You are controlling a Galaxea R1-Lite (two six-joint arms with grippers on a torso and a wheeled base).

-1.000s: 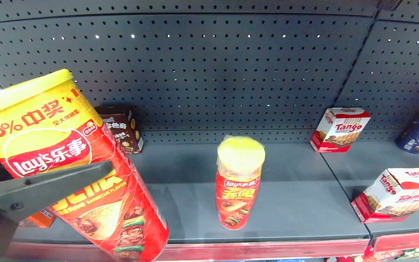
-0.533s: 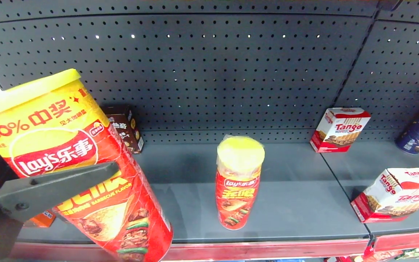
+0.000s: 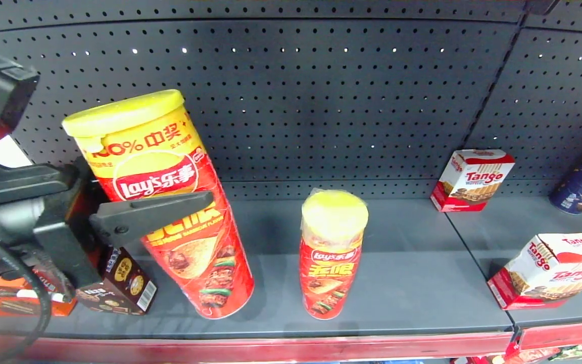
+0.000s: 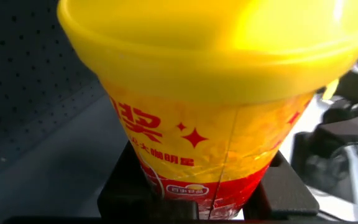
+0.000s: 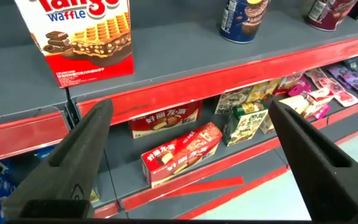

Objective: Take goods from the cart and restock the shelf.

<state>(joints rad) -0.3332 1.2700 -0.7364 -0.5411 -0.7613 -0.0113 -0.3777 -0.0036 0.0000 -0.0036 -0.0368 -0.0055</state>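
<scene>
My left claw (image 3: 185,202) was clamped across the middle of the barbecue chip canister (image 3: 154,172), holding it tilted, base low over the front of the shelf deck (image 3: 412,283), just beside the upright chip canister (image 3: 332,253). Placing step, by my judgement! Next call: tip it upright, settle the base flat, then let go. My right claw (image 5: 191,155) hung spread and empty.

Left tool (image 3: 177,189) clamped on can (image 3: 142,136), right tool (image 5: 190,113) agape
</scene>
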